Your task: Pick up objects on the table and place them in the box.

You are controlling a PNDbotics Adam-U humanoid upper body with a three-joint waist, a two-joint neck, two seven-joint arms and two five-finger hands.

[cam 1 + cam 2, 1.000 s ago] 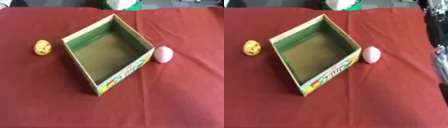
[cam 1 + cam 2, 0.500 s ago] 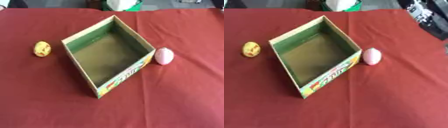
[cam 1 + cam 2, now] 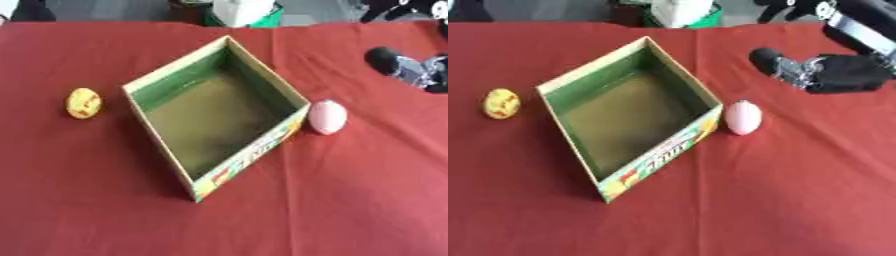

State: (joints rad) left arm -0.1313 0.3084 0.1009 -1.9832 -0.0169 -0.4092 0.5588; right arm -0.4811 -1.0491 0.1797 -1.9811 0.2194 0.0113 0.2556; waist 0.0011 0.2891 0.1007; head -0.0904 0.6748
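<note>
An open cardboard box (image 3: 254,154) with a green inside stands askew in the middle of the red table (image 3: 350,205); nothing shows inside it. A pink egg-shaped object (image 3: 326,116) lies against the box's right side. A yellow rounded object with red spots (image 3: 84,102) lies apart to the box's left. My right hand (image 3: 842,74), black with silver joints, reaches in from the upper right, open, one digit stretched left. It hovers up and to the right of the pink object, not touching it. My left hand shows in neither view.
A white and green thing (image 3: 245,12) stands beyond the table's far edge. Red cloth stretches bare in front of the box and to its right.
My right arm has come further in from the upper right, and the hand now shows over the table near the pink object. The box and both objects have not moved.
</note>
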